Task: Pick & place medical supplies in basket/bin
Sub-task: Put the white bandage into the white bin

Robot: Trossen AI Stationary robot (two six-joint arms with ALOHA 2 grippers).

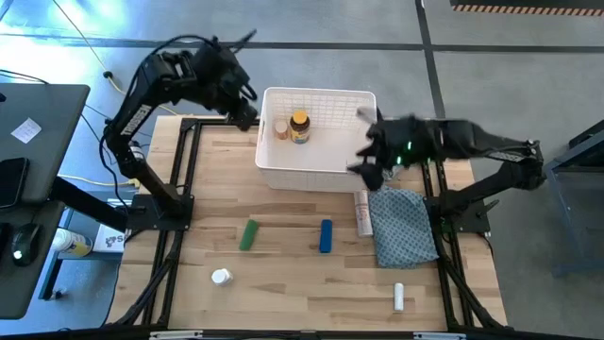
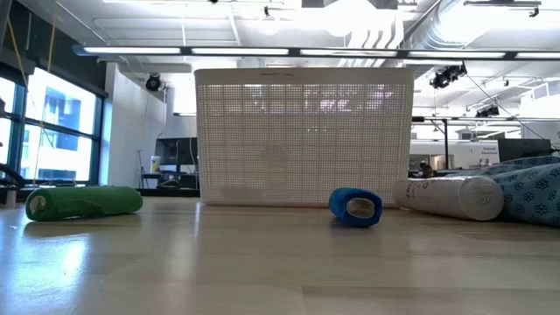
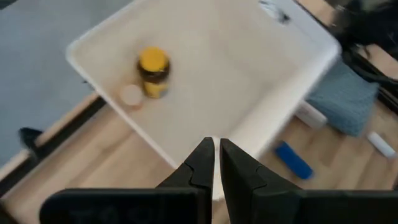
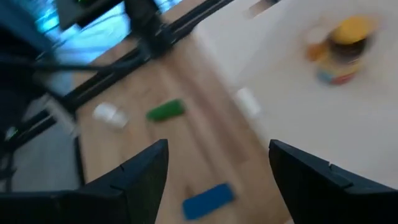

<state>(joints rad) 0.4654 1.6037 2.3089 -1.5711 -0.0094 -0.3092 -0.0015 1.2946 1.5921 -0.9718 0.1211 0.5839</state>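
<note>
Brightly lit from ceiling strip lights [image 2: 262,51]; daylight through windows [image 2: 52,122]. Sheen on table [image 2: 262,262]. Motion-blurred wrist views, sharper near the fingers [image 3: 205,168].

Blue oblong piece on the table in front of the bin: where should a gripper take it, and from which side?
Grip the blue oblong piece at mid-length, across its narrow width, probably coming straight down from above. It lies flat on the table with open wood on both long sides, its length pointing toward the bin.
</note>
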